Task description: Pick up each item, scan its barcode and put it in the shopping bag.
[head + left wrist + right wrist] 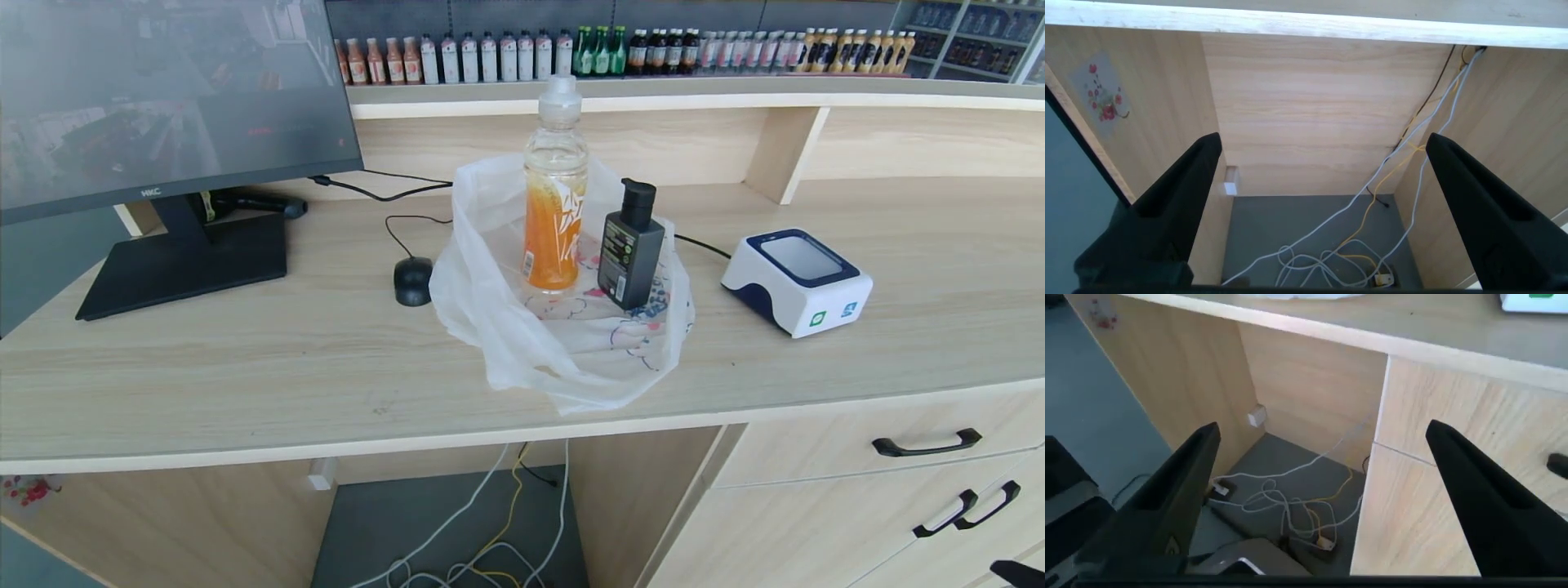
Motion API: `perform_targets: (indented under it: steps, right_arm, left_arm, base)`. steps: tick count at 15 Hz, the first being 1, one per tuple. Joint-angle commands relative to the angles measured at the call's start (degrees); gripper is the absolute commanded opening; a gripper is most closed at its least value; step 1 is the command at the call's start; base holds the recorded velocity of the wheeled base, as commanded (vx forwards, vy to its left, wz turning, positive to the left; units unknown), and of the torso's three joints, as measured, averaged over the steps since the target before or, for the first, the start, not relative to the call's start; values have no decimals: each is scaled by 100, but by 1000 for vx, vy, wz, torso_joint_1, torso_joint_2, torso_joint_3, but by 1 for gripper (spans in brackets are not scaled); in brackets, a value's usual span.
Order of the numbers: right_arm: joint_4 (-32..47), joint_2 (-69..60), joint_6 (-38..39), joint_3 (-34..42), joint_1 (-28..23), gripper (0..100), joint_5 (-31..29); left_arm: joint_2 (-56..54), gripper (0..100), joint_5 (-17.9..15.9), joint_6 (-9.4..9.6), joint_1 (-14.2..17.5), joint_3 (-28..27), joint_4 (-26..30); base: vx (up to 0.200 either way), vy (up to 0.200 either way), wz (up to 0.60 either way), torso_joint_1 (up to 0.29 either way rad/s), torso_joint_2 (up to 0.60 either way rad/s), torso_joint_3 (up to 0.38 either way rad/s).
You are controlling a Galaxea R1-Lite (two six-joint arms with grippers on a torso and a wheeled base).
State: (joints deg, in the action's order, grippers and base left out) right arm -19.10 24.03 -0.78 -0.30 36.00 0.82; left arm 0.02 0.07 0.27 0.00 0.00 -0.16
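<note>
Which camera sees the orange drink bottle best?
The head view: the orange drink bottle stands whole and upright in the open shopping bag on the counter. Both wrist views look below the counter, at cables and wooden panels.

The left gripper (1323,145) hangs with its jaws wide apart, and its two dark fingers (1180,200) frame an open recess under the counter edge (1290,20). Between them stands a pale wood back panel (1306,122). A small white block (1230,189) sits in the corner where this panel meets a side wall, just above the grey floor (1290,220). That side wall carries a flower sticker (1104,91). White and yellow cables (1315,263) drop along the opposite corner and coil loosely on the floor.
</note>
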Motion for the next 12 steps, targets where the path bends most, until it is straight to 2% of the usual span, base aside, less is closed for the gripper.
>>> perform_targets:
  steps: [1,4,5,8,10,12]
  right_arm:
    - [1524,-1867,-1,30,12,100,6]
    - [1901,-1998,-177,30,-102,100,-11]
    - [1901,-1858,-177,30,-471,100,-20]
    - [1901,-1401,-256,30,-2519,100,-29]
    - [1901,-1656,43,30,-3169,100,-29]
    - [1901,-1884,-54,30,-3591,100,-29]
  left_arm:
    - [-2,100,1,-9,0,0,-2]
    - [-2,100,1,-18,0,0,-2]
    - [-2,100,-7,-9,0,0,-2]
    - [-2,100,1,-9,0,0,-2]
    - [-2,100,1,-18,0,0,-2]
    - [-2,100,1,-18,0,0,-2]
  base:
    - [0,0,0,0,0,0]
    - [0,0,0,0,0,0]
    - [0,0,0,0,0,0]
    - [0,0,0,0,0,0]
    - [0,0,0,0,0,0]
    - [0,0,0,0,0,0]
